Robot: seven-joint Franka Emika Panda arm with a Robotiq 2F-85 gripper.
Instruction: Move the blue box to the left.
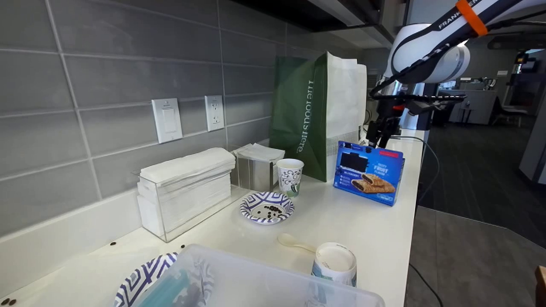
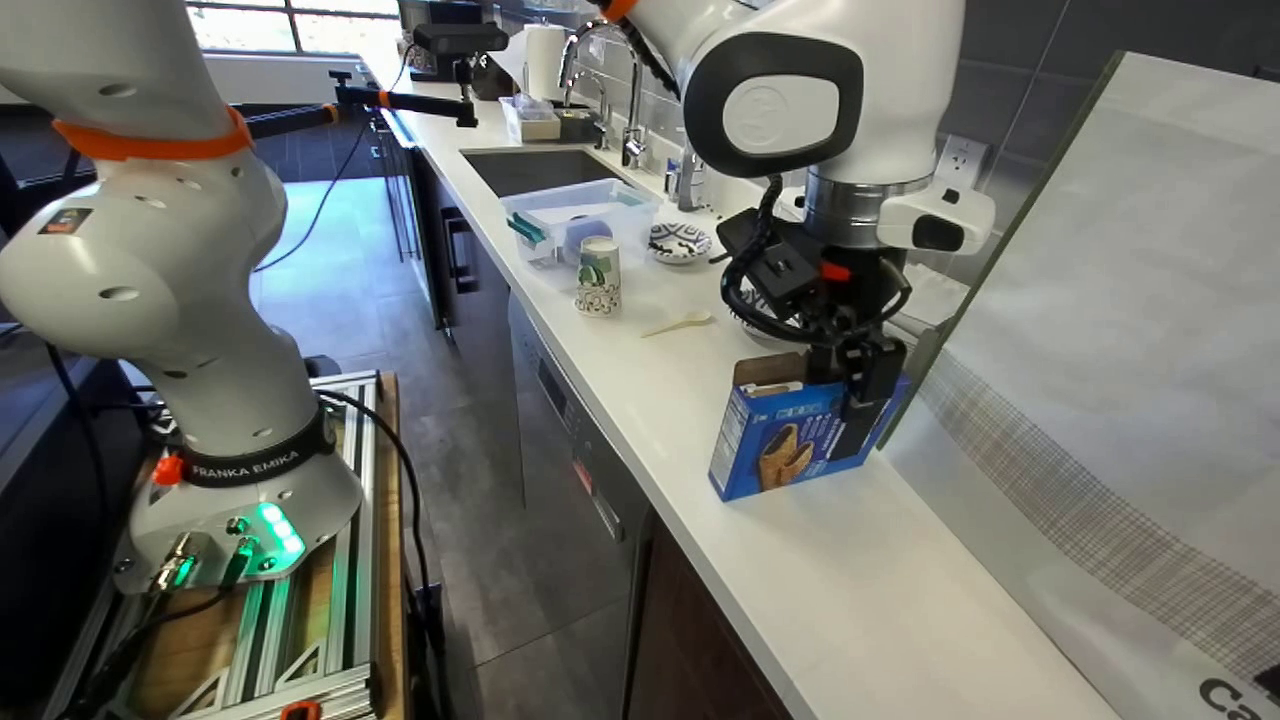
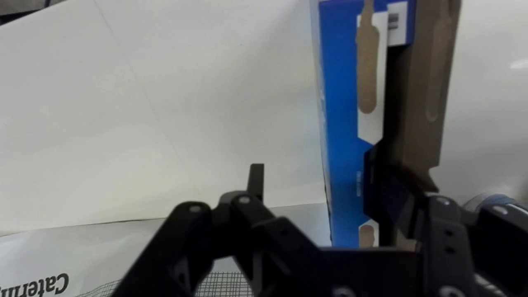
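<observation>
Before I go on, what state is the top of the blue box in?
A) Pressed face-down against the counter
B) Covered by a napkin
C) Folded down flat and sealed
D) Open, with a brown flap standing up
D: in an exterior view a brown flap stands up at the top of the blue box, and the wrist view looks down into it.

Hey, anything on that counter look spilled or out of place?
Yes: dark bits lie loose on the counter near the napkins; similar ones sit in a bowl, so some perhaps spilled. The blue box also stands open, a brown flap raised.
</observation>
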